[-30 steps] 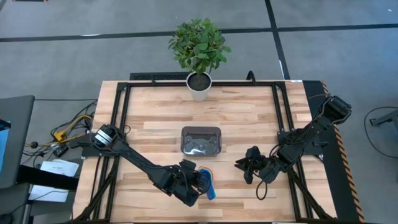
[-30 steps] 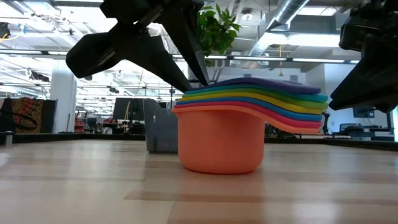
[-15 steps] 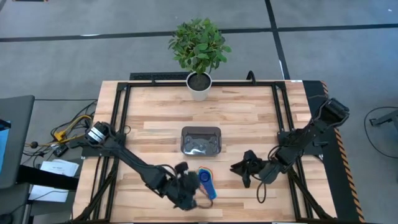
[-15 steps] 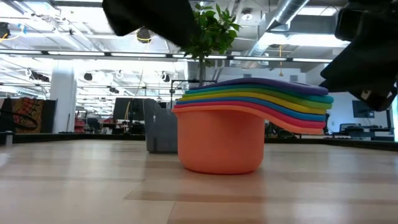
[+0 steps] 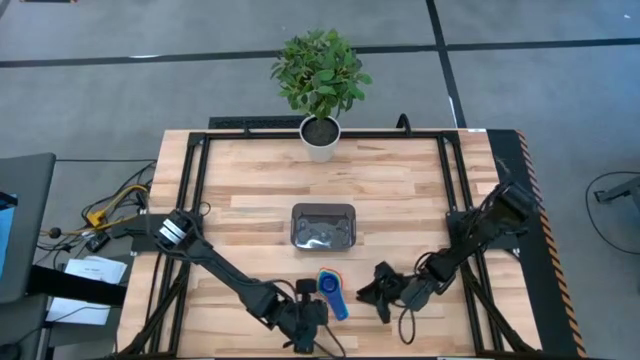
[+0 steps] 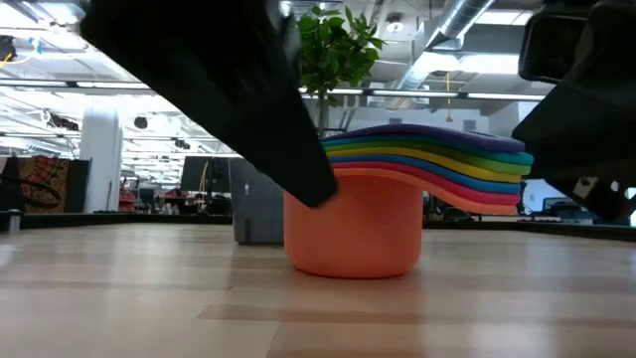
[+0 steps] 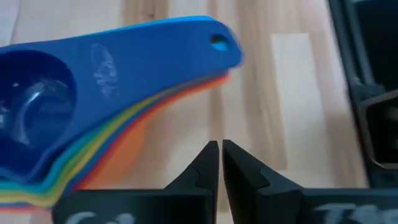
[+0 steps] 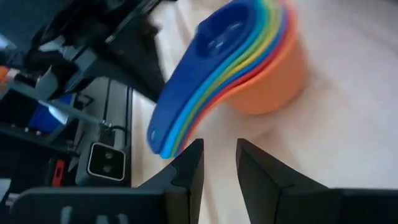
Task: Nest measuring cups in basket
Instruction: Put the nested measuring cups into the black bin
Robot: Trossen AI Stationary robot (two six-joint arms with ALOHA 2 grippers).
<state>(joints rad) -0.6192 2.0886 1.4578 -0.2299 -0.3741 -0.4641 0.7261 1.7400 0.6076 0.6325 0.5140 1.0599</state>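
Stack of nested plastic measuring cups (image 5: 330, 291), dark blue on top and orange at the bottom, stands on the wooden bench (image 5: 250, 210) near its front edge, outside the shiny dark grey rectangular basket (image 5: 322, 225). I see the basket well beyond the stack, toward the bench's middle, apart from both sets of fingers.

I read my left gripper (image 7: 220, 163) as clenched on nothing: the wrist view shows its two dark fingers (image 7: 205, 171) nearly touching, with only a thin slit between them. The cups' stacked flat handles lie just ahead of these fingertips, not touching them. From above, this gripper (image 5: 306, 325) sits just beside the stack at the bench's front edge.

My right gripper (image 8: 219, 163) is released; its fingers (image 8: 189, 168) stand apart with bare bench between them. The stack's handles point toward the bench's front edge, a little ahead of the fingertips. From above, the gripper (image 5: 378, 290) is near the stack on its other side.

White pot holding a green plant (image 5: 320, 138) stands at the bench's far edge.
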